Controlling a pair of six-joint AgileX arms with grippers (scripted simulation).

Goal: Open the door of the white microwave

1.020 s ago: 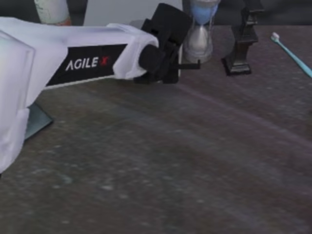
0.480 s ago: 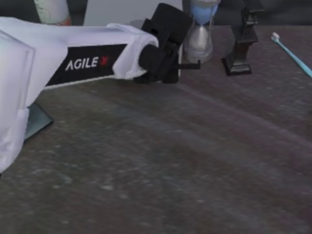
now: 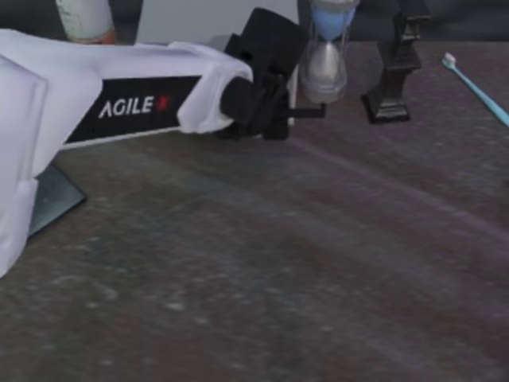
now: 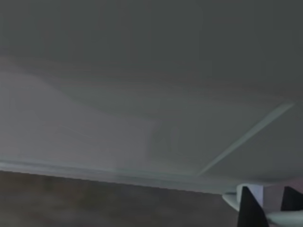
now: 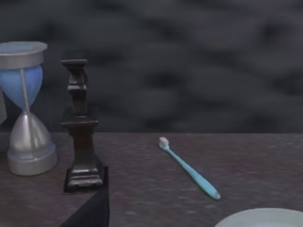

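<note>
The white microwave (image 3: pixel 191 20) stands at the table's far edge, left of centre, largely covered by my left arm. In the left wrist view the door (image 4: pixel 142 118) fills the picture with its grey window and pale frame edge. My left gripper (image 4: pixel 269 208) is at the door's right side (image 3: pixel 296 111), with its two dark fingertips (image 4: pixel 248 210) on either side of the white handle bar (image 4: pixel 258 191), shut on it. My right arm is outside the top view. Only one dark finger (image 5: pixel 92 210) of it shows in the right wrist view.
A blue hourglass (image 3: pixel 326 56) stands just right of the left gripper, then a black statuette (image 3: pixel 394 72) and a teal toothbrush (image 3: pixel 477 83). A bottle (image 3: pixel 83 20) stands at the far left. A white plate rim (image 5: pixel 265 218) lies near the right arm.
My left arm and gripper have shifted slightly to the left and toward the table's near side, still holding the handle. The other objects have not moved.
</note>
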